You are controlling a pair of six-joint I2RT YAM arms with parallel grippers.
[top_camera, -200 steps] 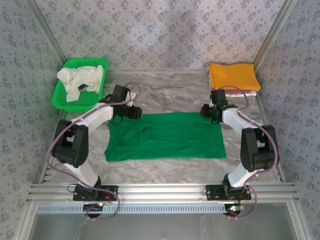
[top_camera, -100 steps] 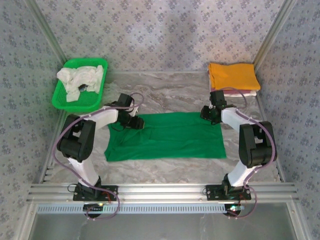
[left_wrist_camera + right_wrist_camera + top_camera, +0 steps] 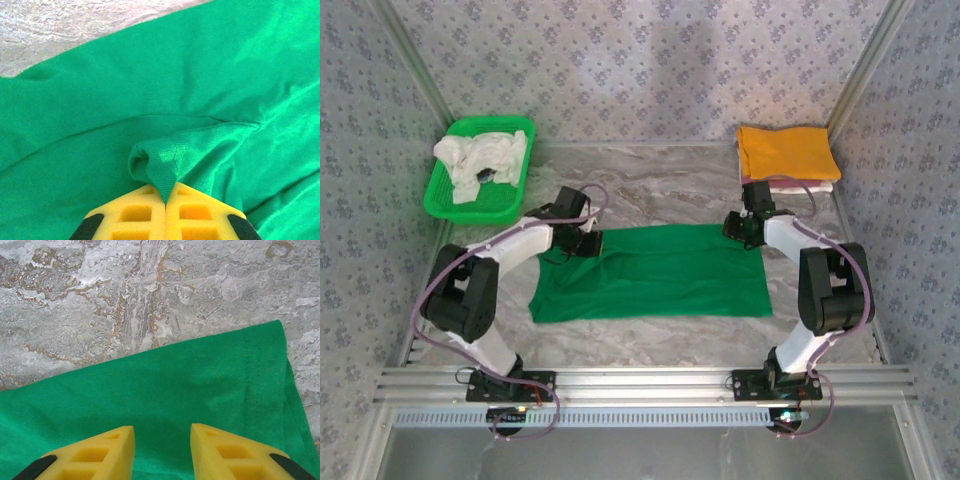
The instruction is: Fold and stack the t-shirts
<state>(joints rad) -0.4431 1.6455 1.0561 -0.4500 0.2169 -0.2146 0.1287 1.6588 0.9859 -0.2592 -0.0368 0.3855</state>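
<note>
A bright green t-shirt (image 3: 660, 275) lies spread flat in the middle of the marble table. My left gripper (image 3: 588, 244) sits at its far left corner, shut on a pinched fold of the green cloth (image 3: 172, 167) that rises between the yellow fingers (image 3: 135, 212). My right gripper (image 3: 742, 228) hovers over the shirt's far right corner (image 3: 270, 340), open, with flat green cloth between its fingers (image 3: 100, 450). A folded orange-yellow t-shirt (image 3: 786, 150) lies on pale ones at the back right. Whitish crumpled t-shirts (image 3: 480, 155) fill the basket.
The green mesh basket (image 3: 515, 195) stands at the back left, close behind my left arm. The stack at the back right sits just behind my right arm. Patterned walls enclose the table (image 3: 660, 190) on three sides.
My left gripper moved toward the front onto the shirt's far left corner and shut on a fold of it. The right gripper has stayed where it was.
</note>
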